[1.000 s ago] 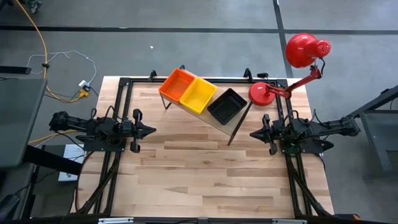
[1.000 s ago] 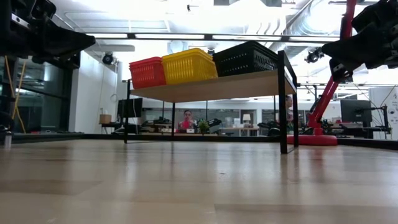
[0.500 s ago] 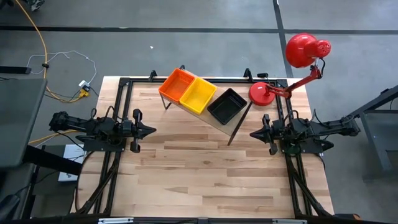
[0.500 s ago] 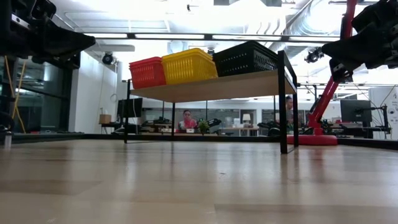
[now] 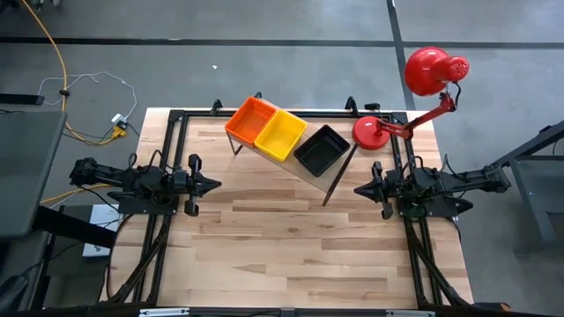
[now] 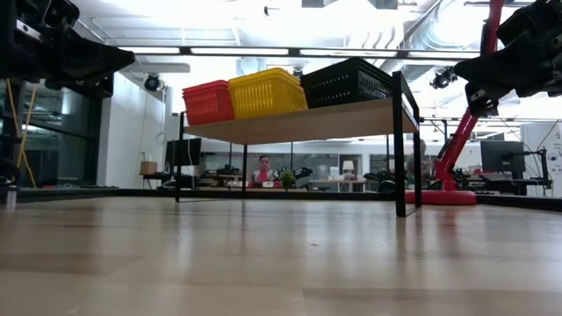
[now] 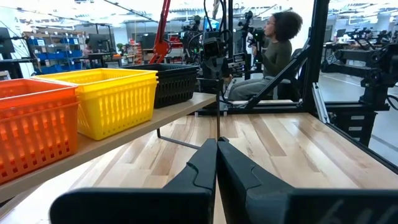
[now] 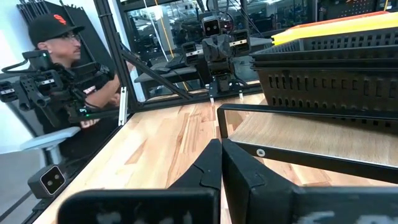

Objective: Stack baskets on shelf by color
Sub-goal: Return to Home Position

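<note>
Left claw [image 5: 214, 185] and right claw [image 5: 359, 188] are kept pressed together, unmoved; baskets [image 5: 281, 134] ahead are judged sorted, task finished

Red lamp [image 5: 372, 133] on tabletop [image 5: 291, 246]; person [image 7: 277, 50], apparently seated, beyond.

bright, even light; ceiling lights [image 6: 263, 51] glare in low view.

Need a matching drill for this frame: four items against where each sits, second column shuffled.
1 orange basket
2 yellow basket
3 black basket
4 red lamp

A middle of the shelf
B on the table, beside the shelf
C shelf end nearest the lamp
D shelf end farthest from the lamp

Pairs: 1-D, 2-A, 3-C, 4-B
</note>
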